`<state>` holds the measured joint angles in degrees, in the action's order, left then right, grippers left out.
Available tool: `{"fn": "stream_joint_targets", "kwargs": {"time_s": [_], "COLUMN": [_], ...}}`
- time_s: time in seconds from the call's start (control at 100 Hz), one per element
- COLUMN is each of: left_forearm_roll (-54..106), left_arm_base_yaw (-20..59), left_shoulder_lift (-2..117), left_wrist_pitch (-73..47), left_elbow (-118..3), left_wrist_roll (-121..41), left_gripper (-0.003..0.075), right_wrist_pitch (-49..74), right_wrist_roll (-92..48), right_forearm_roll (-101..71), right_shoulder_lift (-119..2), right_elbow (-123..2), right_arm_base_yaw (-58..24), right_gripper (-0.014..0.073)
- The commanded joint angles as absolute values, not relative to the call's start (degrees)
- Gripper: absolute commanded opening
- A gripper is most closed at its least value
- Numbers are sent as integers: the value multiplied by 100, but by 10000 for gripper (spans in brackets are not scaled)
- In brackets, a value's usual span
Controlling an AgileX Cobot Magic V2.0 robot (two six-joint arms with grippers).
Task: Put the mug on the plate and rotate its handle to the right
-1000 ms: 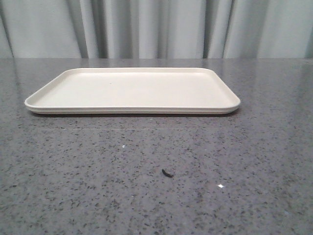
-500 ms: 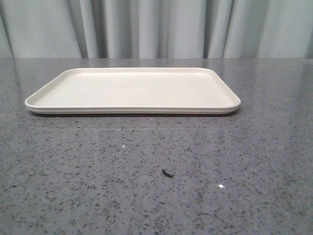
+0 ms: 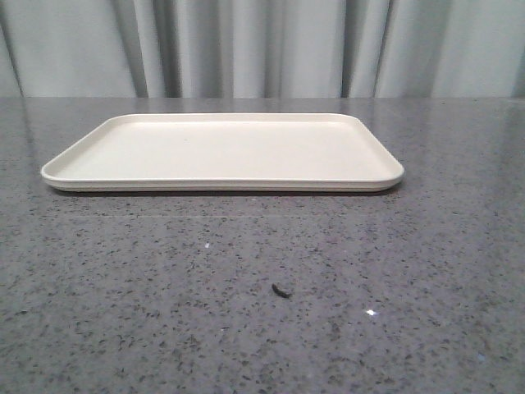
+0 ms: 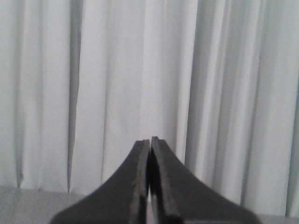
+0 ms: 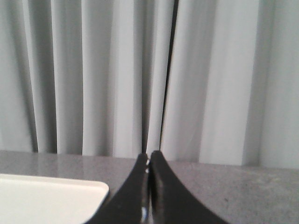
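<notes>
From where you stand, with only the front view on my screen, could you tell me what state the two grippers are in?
Observer: The left gripper is shut, its fingers pressed together with nothing between them.
Operator: Thank you. And the right one?
Observer: The right gripper is shut too, also empty.
Operator: Do the wrist cameras show the mug?
Observer: No. The left wrist view shows only curtain; the right wrist view catches a corner of the plate on the table.

Left hand (image 4: 150,142) and right hand (image 5: 149,156) both closed.
</notes>
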<state>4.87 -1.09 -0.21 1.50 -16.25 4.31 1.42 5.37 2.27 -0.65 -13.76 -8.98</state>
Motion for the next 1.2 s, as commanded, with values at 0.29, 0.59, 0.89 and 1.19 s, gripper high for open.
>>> {"fn": "stream_joint_targets", "kwargs": {"time_s": [0.29,0.59,0.89,1.19], "left_forearm_roll": [542,531,652,485], "left_arm_base_yaw": [-76,-78,-78,-78], "left_shoulder_lift": [1117,2283,3362,4047], "left_wrist_pitch": [-389,-2052,-3256,-4508], "left_elbow": [-3530,-5102,-6215,-7098], "left_wrist_roll": [496,398,140,0], "left_gripper": [-19,-17,146,332], "right_wrist_pitch": [288,169,-71,161], "right_wrist_roll": [532,532,532,432], "right_forearm_roll": [199,199,199,512], "right_shoulder_lift": [-1695,-2433,-2433,-2619], "right_elbow": [-3654,-4497,-4486,-4609], "right_arm_base_yaw": [-916,-1090,-1090,-1090], "right_gripper": [43,360,360,360]}}
